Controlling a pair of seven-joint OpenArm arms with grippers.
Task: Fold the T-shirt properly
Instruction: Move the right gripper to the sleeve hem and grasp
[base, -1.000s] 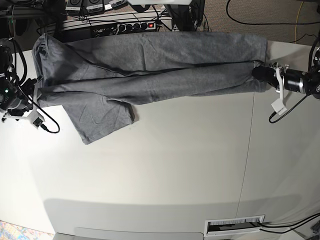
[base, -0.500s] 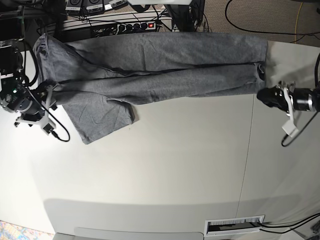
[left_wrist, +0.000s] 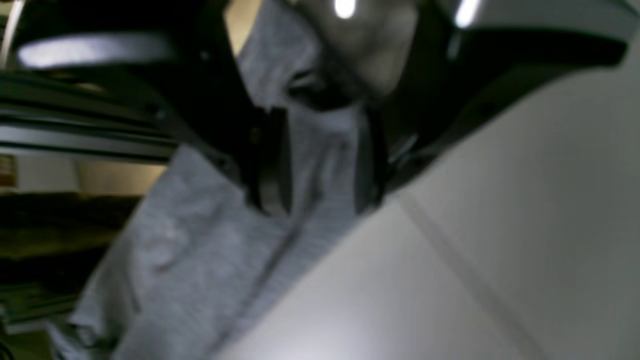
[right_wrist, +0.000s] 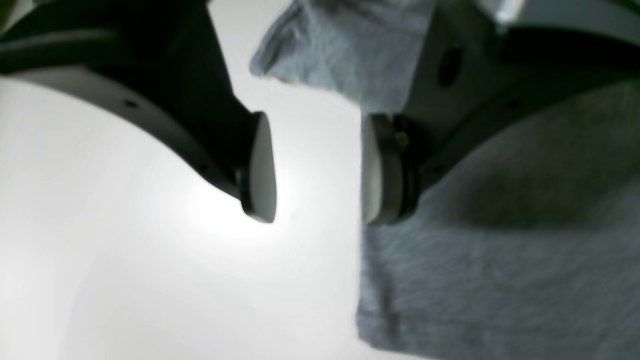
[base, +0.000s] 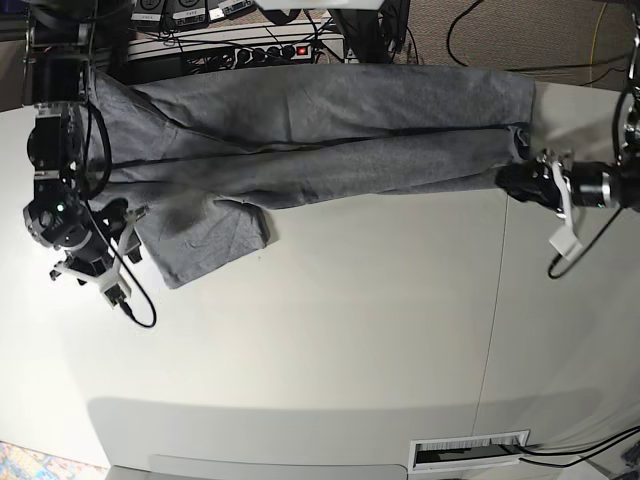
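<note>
The grey T-shirt (base: 330, 130) lies folded into a long band across the far side of the white table (base: 330, 340), with one sleeve (base: 205, 235) sticking out toward the front at its left end. My left gripper (base: 508, 180) is at the band's right end; in the left wrist view it (left_wrist: 320, 165) stands open with the fabric (left_wrist: 200, 250) showing in the gap. My right gripper (base: 130, 230) is at the sleeve's left edge. In the right wrist view it (right_wrist: 317, 170) is open over bare table, with one finger above the fabric's (right_wrist: 500, 250) edge.
A power strip (base: 265, 52) and cables run behind the table's far edge. A seam (base: 497, 300) crosses the tabletop on the right. A labelled slot (base: 470, 452) sits at the front edge. A white camera bracket is fixed to the left arm.
My left gripper let go of the shirt's right end, drew back, then returned to the hem. My right arm moved from the table's left edge to the sleeve.
</note>
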